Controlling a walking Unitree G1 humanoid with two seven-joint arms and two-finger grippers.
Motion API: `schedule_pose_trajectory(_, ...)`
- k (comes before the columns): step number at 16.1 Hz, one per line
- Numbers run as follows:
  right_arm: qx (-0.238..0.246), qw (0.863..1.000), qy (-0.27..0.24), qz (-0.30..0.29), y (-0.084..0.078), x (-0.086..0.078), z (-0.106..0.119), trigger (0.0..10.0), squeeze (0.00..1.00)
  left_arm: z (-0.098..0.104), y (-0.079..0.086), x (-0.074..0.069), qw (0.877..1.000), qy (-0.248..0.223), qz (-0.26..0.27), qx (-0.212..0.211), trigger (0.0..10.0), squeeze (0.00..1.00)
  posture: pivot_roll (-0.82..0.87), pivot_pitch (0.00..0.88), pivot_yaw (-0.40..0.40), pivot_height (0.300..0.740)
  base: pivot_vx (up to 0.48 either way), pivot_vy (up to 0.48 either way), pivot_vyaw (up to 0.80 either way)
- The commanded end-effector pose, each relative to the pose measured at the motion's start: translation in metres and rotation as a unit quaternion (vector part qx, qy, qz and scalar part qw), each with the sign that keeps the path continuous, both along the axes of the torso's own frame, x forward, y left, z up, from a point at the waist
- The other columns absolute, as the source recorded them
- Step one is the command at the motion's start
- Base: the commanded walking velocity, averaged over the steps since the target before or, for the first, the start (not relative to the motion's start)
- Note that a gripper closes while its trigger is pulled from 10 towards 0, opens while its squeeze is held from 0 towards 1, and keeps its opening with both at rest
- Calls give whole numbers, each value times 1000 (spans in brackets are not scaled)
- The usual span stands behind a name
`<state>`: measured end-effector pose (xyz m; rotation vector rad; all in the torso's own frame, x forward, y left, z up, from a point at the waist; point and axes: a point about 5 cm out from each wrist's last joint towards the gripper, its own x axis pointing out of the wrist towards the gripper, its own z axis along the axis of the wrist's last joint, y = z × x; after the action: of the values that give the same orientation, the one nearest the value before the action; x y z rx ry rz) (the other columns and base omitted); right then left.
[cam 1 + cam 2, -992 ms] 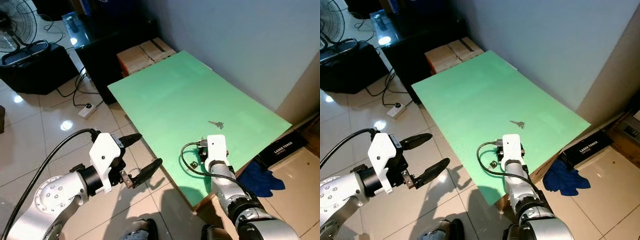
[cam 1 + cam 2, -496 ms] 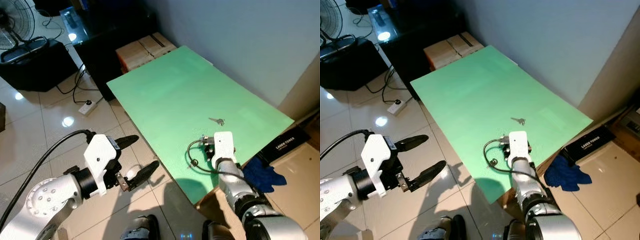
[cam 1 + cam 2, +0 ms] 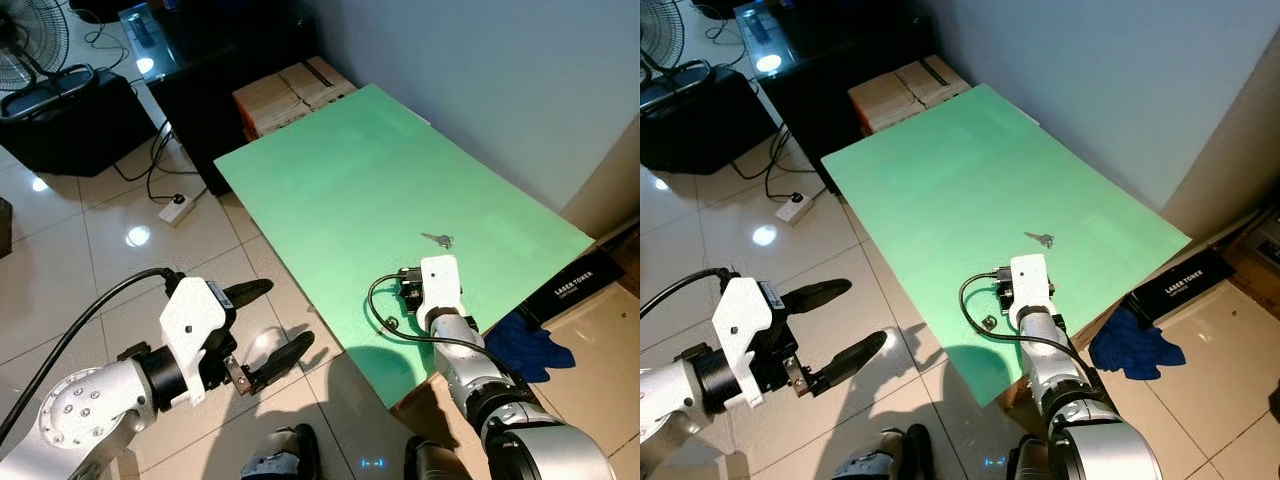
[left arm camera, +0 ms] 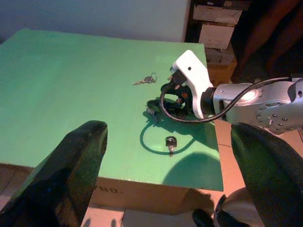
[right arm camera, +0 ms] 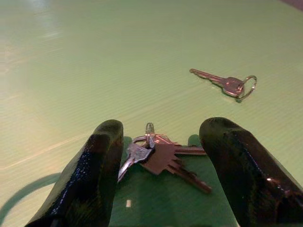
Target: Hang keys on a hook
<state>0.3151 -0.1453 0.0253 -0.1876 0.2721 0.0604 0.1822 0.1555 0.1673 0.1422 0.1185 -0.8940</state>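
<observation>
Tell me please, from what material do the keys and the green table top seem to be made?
The bunch of keys between the open right gripper fingers looks like metal, silvery and brownish, with glints on its ring. The single key further off looks the same. The green table top is matte; its pale brown edge suggests painted board, perhaps wood.

A blue cloth (image 3: 530, 345) lies on the floor beside a green table (image 3: 340, 190).

Key bunch (image 5: 158, 156) flat on green board (image 5: 94, 71); single key (image 5: 226, 84) beyond
</observation>
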Motion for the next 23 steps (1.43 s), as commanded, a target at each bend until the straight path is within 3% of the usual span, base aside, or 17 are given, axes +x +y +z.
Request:
schedule_pose_trajectory(1, -1, 1000, 3, 16, 7, 1, 0, 10000, 0, 6, 3, -3, 1000, -5, 0, 9, 10000, 0, 258, 211, 159, 740, 0, 0, 0)
schedule_pose_trajectory(3, -2, 1000, 3, 14, 7, 1, 1, 10000, 0, 6, 4, -3, 1000, -4, 0, 10, 10000, 0, 258, 211, 159, 740, 0, 0, 0)
schedule_pose_trajectory(4, 3, 1000, 4, 7, 5, 3, 2, 4627, 0, 6, 5, -4, 1000, -3, 0, 12, 10000, 0, 263, 211, 166, 740, 0, 0, 0)
schedule_pose_trajectory(5, 5, 1000, 6, 4, 4, 4, 2, 1882, 0, 7, 5, -5, 1000, -2, -1, 13, 10000, 0, 264, 210, 168, 740, 0, 0, 0)
schedule_pose_trajectory(6, 9, 1000, 13, 4, 4, 3, 1, 2863, 0, 8, 6, -5, 1000, -1, -2, 13, 10000, 0, 266, 210, 170, 740, 0, 0, 0)
schedule_pose_trajectory(7, 12, 1000, 18, 5, 5, 3, 0, 7686, 0, 8, 7, -6, 1000, 0, -3, 14, 10000, 0, 270, 211, 174, 740, 0, 0, 0)
schedule_pose_trajectory(8, 14, 1000, 20, 5, 5, 3, 0, 7686, 0, 8, 7, -6, 1000, 0, -4, 15, 10000, 0, 273, 210, 176, 740, 0, 0, 0)
schedule_pose_trajectory(9, 14, 1000, 23, 6, 6, 3, -1, 9529, 0, 9, 8, -6, 1000, 1, -5, 16, 10000, 0, 274, 210, 177, 740, 0, 0, 0)
schedule_pose_trajectory(10, 15, 1000, 27, 7, 6, 3, -2, 10000, 0, 9, 8, -6, 1000, 3, -5, 17, 10000, 0, 277, 211, 180, 740, 0, 0, 0)
schedule_pose_trajectory(15, 20, 999, 43, 1, 4, 1, -5, 9961, 0, 10, 8, -9, 1000, 6, -8, 19, 10000, 0, 277, 211, 182, 740, 0, 0, 0)
schedule_pose_trajectory(23, 13, 999, 38, -10, -5, 4, -2, 7804, 0, 11, 10, -12, 1000, 12, -9, 21, 10000, 0, 287, 222, 192, 740, 0, 0, 0)
